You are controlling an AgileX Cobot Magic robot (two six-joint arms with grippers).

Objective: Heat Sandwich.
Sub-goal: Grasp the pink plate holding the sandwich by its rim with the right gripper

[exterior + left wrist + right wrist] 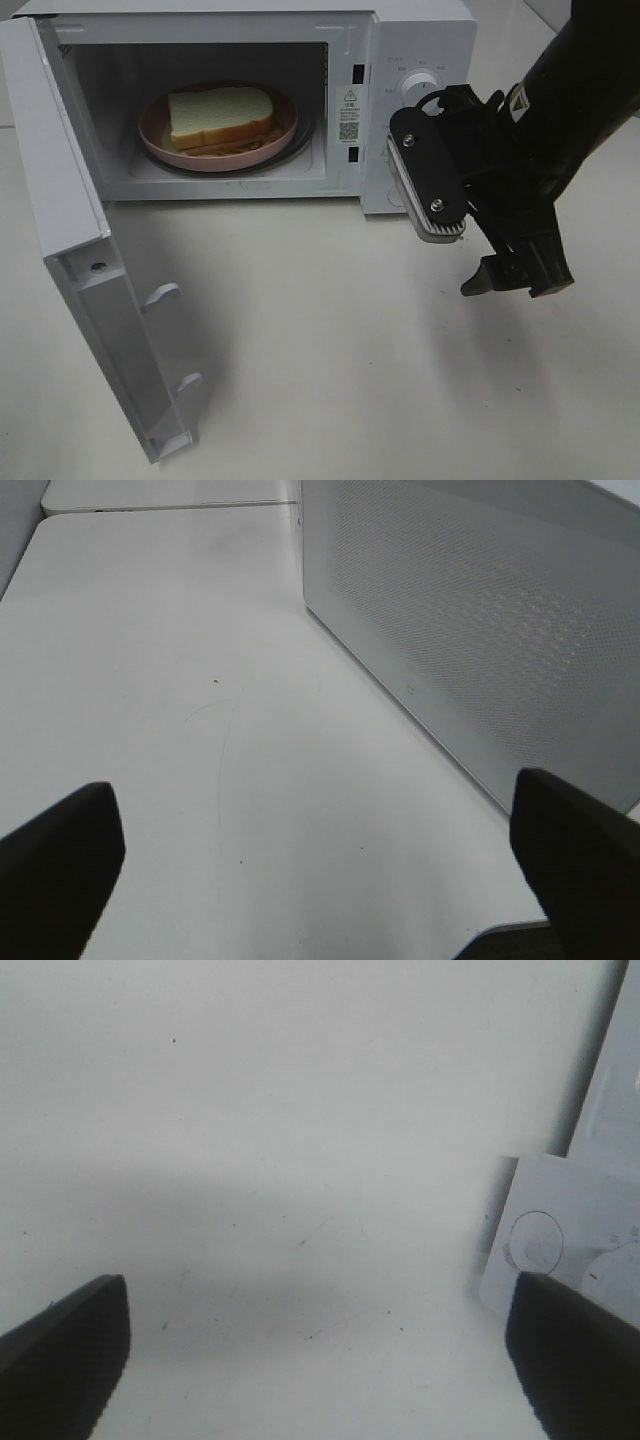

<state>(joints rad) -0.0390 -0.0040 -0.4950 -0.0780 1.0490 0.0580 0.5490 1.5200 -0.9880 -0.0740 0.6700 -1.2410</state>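
The sandwich (220, 117) sits on its pink plate (150, 138) inside the open microwave (440, 50) at ten o'clock — soft, light, easily crushed bread, probably best moved by the plate's rim — while the left gripper (320, 870) and right gripper (320, 1360) both show jaws spread wide, empty.

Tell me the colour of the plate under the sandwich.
Pink; the plate shows best in the exterior high view.
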